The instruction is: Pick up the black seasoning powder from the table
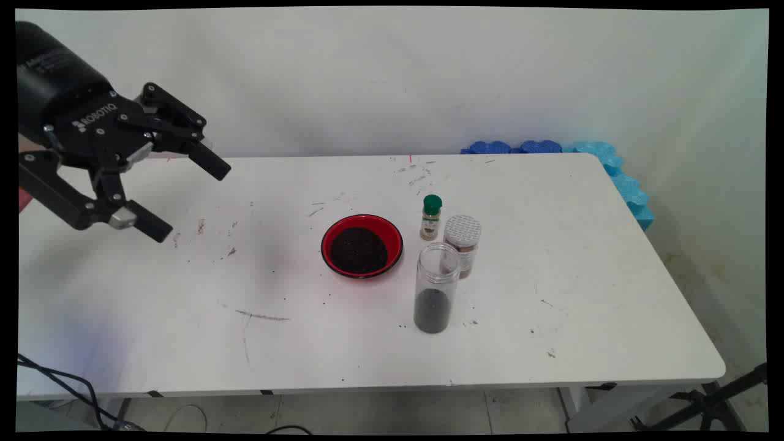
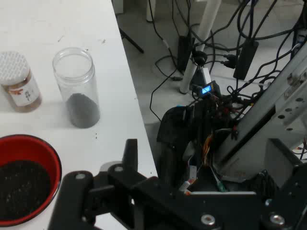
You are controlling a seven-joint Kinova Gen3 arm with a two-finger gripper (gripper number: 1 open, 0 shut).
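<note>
Gripper (image 1: 184,196) hangs above the counter's (image 1: 582,294) left end, well apart from everything on it; you can see its fingers (image 1: 211,162) spread wide, holding nothing. Red bowl (image 1: 362,245) sits mid-counter, filled with dark grains; just to its right stand three containers close together: a clear open jar (image 1: 435,288) with a dark layer at its bottom, a white-capped jar (image 1: 462,242) of brown powder behind it, and a small green-capped shaker (image 1: 431,217) beside that. Blue foam (image 1: 612,165) lines the counter's far right corner. Hand view shows you the bowl, the clear jar and the white-capped jar; cables (image 2: 201,43) lie on the floor beyond the edge. Of the things, the bowl lies nearest the gripper.
</note>
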